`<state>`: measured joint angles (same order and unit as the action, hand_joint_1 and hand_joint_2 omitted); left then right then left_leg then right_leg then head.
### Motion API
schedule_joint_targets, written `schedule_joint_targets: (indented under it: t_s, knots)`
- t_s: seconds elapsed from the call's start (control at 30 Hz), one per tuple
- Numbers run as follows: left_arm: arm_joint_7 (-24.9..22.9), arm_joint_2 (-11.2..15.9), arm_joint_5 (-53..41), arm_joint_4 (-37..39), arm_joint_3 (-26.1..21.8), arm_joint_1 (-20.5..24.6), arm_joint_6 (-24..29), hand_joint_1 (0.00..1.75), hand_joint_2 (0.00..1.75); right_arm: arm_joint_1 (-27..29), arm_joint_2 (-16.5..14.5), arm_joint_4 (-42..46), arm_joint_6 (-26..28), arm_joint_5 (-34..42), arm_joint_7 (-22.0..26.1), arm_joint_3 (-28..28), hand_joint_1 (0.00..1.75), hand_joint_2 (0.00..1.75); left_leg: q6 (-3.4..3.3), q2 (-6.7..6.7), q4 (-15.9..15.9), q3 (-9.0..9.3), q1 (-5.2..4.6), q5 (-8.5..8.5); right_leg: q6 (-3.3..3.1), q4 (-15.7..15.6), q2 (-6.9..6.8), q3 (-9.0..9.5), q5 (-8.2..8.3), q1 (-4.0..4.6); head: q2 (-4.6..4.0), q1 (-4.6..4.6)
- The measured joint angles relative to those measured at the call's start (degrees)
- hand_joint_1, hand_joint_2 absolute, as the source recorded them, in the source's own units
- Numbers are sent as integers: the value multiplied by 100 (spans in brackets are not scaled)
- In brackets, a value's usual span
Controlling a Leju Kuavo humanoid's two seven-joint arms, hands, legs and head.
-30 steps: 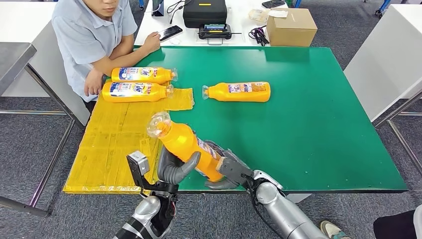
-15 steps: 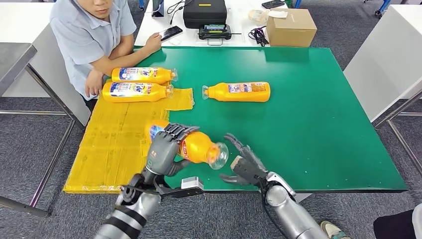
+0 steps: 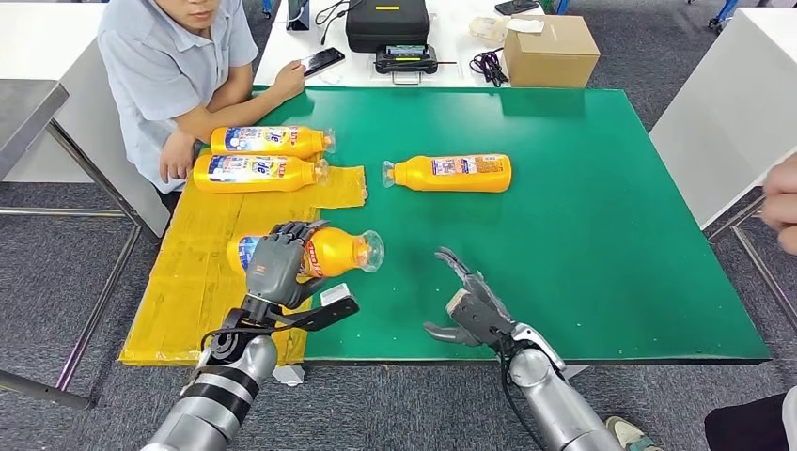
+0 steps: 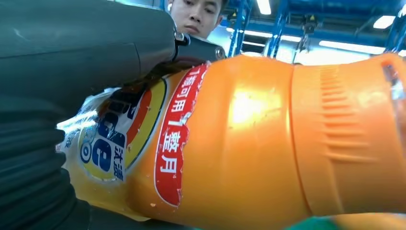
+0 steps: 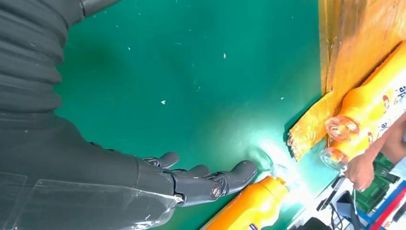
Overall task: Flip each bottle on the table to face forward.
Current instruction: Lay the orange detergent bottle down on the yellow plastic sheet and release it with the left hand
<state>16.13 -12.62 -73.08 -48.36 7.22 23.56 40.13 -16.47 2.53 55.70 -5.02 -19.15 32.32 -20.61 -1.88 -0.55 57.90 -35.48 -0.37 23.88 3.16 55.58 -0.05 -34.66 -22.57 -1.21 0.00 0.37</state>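
Left hand [image 3: 276,266] grips orange bottle [image 3: 329,252] over counter's [image 3: 601,254] front-left part.
Bottle lies sideways, clear cap end toward counter centre, label up; fingers [image 3: 291,230] wrap over its body above the yellow mat [image 3: 211,254]. Right hand [image 3: 475,305] empty, fingers spread, near front edge. Three more bottles [image 3: 449,173] lie farther back.

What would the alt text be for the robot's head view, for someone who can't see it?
The robot's left hand grips an orange bottle lying over the yellow mat, while its right hand hovers open above the green table. Three more orange bottles lie farther back, near a seated person.
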Motion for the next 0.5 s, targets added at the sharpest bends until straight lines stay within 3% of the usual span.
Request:
schedule_joint_targets:
  t_s: [0.23, 0.5]
  knots:
    - [-1190, 311, -846, 1011, 320, 623, -174, 175, 175, -57, -39, -2, -83, -31, 65, 27, 0, 175, 1, 3, 0, 2, 5, -5, 0, 4, 1, 1, 2, 3, 0, 0]
    - [-1757, 596, -1317, 1884, 752, 1129, -800, 175, 175, -131, -97, -47, -126, -80, 83, 48, 0, 175, 1, 1, 0, 1, 4, -5, 0, 6, 1, 0, 1, 2, 0, 0]
